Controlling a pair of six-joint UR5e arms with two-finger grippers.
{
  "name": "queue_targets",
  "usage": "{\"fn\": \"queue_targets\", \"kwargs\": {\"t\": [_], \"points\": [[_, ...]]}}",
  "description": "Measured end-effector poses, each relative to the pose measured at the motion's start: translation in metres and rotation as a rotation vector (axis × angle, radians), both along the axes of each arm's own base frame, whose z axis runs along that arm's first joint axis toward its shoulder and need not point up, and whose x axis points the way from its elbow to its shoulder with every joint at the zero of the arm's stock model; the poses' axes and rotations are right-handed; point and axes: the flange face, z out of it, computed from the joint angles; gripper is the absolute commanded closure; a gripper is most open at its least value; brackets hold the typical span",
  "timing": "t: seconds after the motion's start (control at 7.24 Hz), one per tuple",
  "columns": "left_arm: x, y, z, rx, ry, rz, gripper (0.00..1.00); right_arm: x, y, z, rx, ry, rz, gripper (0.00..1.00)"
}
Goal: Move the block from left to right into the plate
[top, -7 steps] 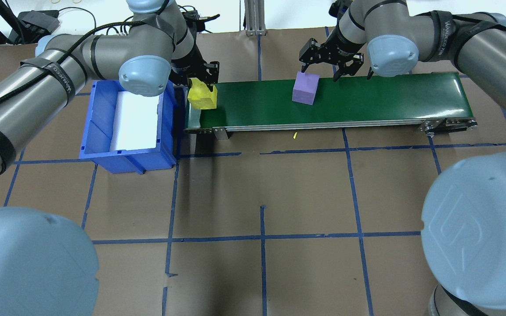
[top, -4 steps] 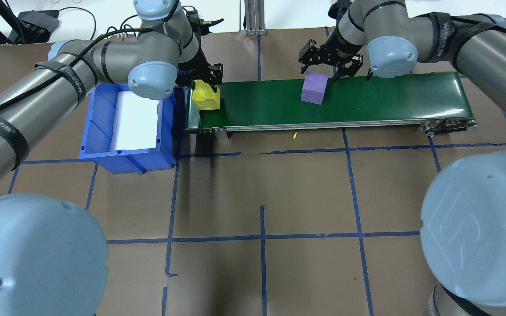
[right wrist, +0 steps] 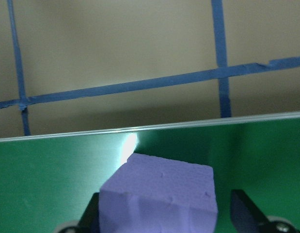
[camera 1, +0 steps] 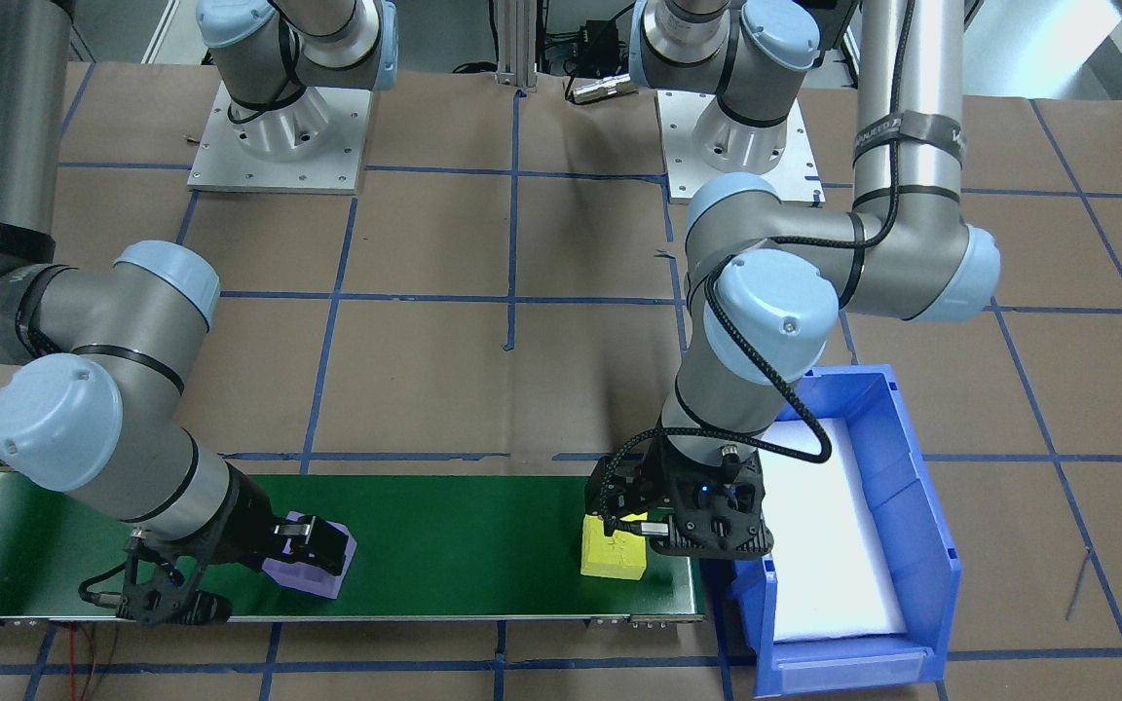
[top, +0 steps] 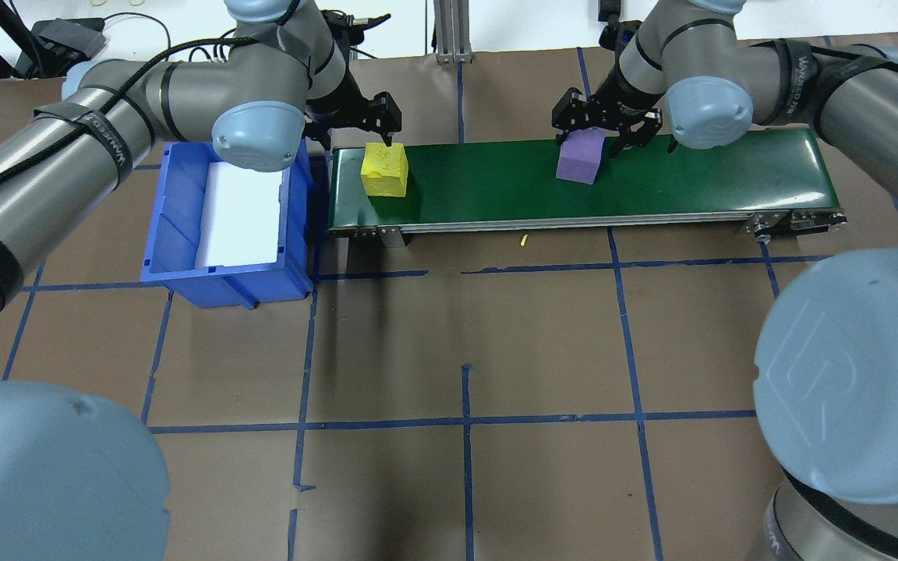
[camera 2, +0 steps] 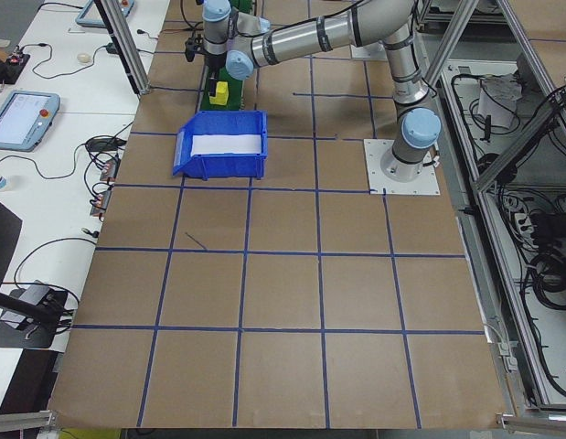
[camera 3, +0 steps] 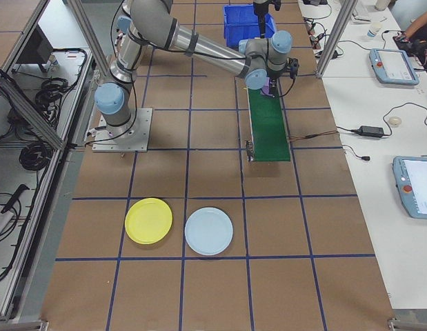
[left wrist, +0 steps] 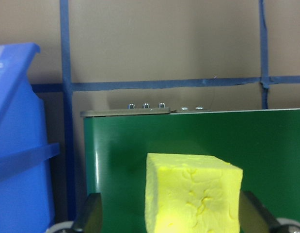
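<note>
Belt [camera 1: 464, 545] carrying yellow block [camera 1: 612, 555] under left gripper [camera 1: 663, 531] spread wide, purple block [top: 580, 157] at 3 o'clock between right gripper [top: 606, 132] fingers parted, plates [camera 3: 149, 221] at 7 o'clock off belt, wrist view fingers [left wrist: 91, 218] clear of block, no legible labels.

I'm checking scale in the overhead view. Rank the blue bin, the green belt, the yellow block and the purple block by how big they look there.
1. Green belt, the longest by far.
2. Blue bin.
3. Yellow block and purple block: they look about alike, and the right claw partly covers the purple one, so I won't rank them.
</note>
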Motion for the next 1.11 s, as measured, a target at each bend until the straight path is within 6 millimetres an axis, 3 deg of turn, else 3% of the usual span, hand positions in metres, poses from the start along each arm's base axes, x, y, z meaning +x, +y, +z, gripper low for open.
{"fn": "queue_targets", "kwargs": {"t": [0.14,0.28,0.41,0.55,0.69,0.83,0.97,1.11], "points": [[0.01,0.016,0.033,0.004,-0.028,0.01,0.0,-0.017,0.004,-0.004,0.0,0.041,0.025,0.6],[0.028,0.036,0.066,0.026,-0.075,0.033,0.0,-0.033,0.006,0.01,-0.025,0.086,0.057,0.6],[0.052,0.056,0.096,0.059,-0.104,0.051,0.0,-0.059,0.012,0.037,-0.062,0.162,0.123,0.6],[0.079,0.078,0.123,0.083,-0.105,0.049,0.0,-0.101,0.024,0.072,-0.086,0.242,0.218,0.6],[0.097,0.106,0.146,0.086,-0.079,0.036,0.0,-0.161,0.049,0.11,-0.083,0.295,0.317,0.59],[0.103,0.128,0.159,0.083,-0.06,0.029,0.0,-0.24,0.084,0.132,-0.053,0.319,0.415,0.59],[0.104,0.144,0.164,0.094,-0.063,0.027,0.0,-0.33,0.128,0.13,-0.016,0.319,0.507,0.6],[0.104,0.155,0.168,0.118,-0.071,0.025,0.0,-0.407,0.177,0.115,0.015,0.314,0.576,0.6]]}}
